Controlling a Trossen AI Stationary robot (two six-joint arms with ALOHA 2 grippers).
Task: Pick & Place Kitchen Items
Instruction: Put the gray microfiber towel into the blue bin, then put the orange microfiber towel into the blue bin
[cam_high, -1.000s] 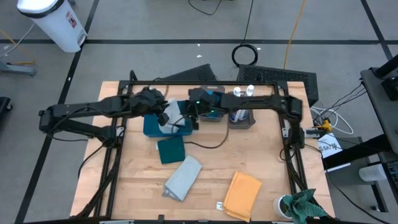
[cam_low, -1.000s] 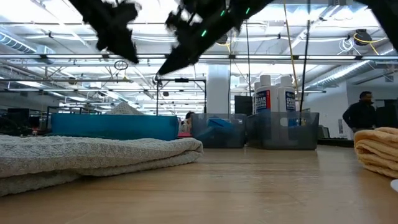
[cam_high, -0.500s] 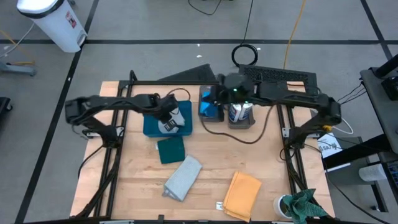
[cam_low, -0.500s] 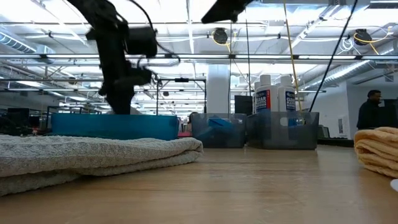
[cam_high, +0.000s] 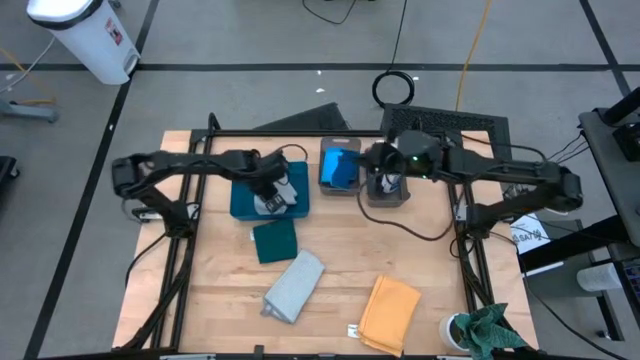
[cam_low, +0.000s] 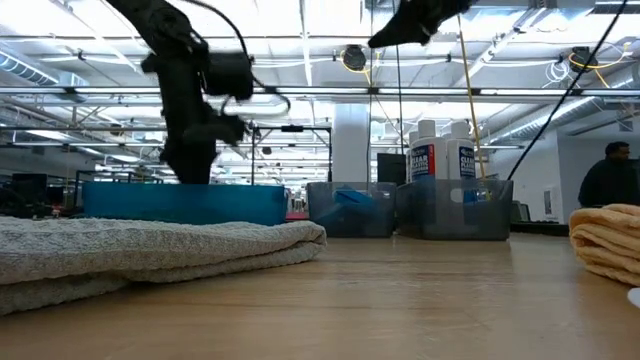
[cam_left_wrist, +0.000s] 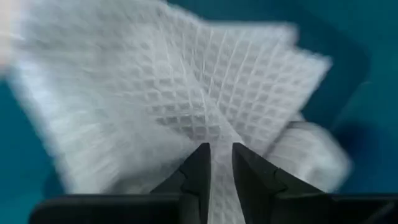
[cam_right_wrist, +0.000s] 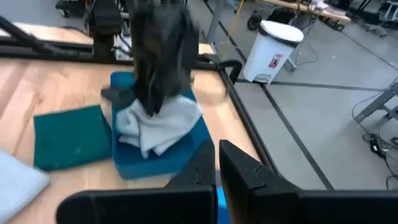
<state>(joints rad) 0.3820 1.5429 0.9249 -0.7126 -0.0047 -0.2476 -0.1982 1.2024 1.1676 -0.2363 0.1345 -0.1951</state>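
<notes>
A pale grey waffle-weave cloth (cam_left_wrist: 205, 106) is lying crumpled in the flat teal tray (cam_high: 243, 203), and the left gripper (cam_high: 268, 189) is standing right over it with its fingers nearly together, not yet gripping the fabric between the tips. The left wrist view is showing the weave gathering into that narrow gap, so the grip looks real rather than a near miss; the pinch is presumably being kept on a raised fold because a flat cloth offers nothing else to catch.

The right gripper (cam_right_wrist: 216, 163) is hanging shut and empty above the two grey-brown bins, clear of the tray. The nearer bin (cam_high: 339, 167) is holding blue sponges (cam_high: 338, 165), the other bin (cam_high: 386, 190) is holding the white bottles with blue labels (cam_low: 446, 153), which are standing upright in the low view.

The remaining cloths are waiting on the bare tabletop: a folded dark teal cloth (cam_high: 275, 240) just beside the tray's near edge, a second pale grey folded cloth (cam_high: 295, 285) further toward the front, and a mustard yellow cloth (cam_high: 389, 311) well apart to its right. A bright green rag (cam_high: 484, 331) is sitting at the front right corner, off to the side. A person (cam_low: 612, 185) is standing in the room beyond the table.
</notes>
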